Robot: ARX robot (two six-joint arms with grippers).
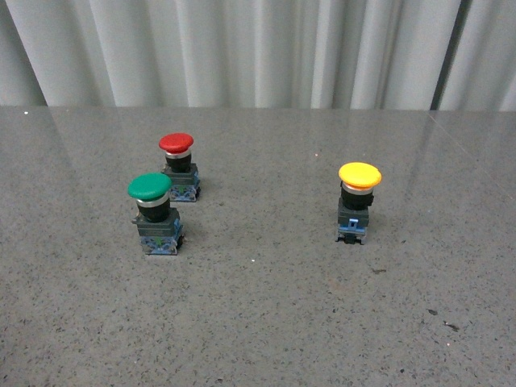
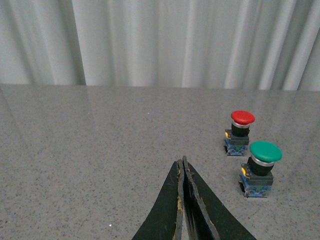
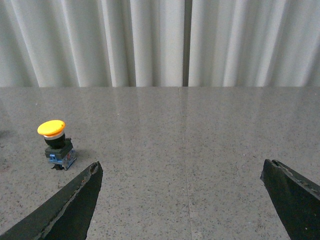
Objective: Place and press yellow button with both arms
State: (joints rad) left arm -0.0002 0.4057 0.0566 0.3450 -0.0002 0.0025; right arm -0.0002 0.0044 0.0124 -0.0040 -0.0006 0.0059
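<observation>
three buttons upright on table [image 1: 266, 322] | yellow button [image 1: 359, 201] right of centre in front view, well apart from green button [image 1: 153, 211] and red button [image 1: 177, 165] at left | left gripper [image 2: 183, 165] tips together, right gripper [image 3: 181, 165] spread wide, no contact | risk: tipping from off-centre push on cap

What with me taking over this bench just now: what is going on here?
Nothing is being handled yet. Three push-buttons stand upright on the grey table: the yellow button alone on the right, the green button and the red button close together on the left. Neither arm shows in the front view. The left gripper is shut and empty, and the right gripper is wide open and empty, short of the yellow button.
</observation>
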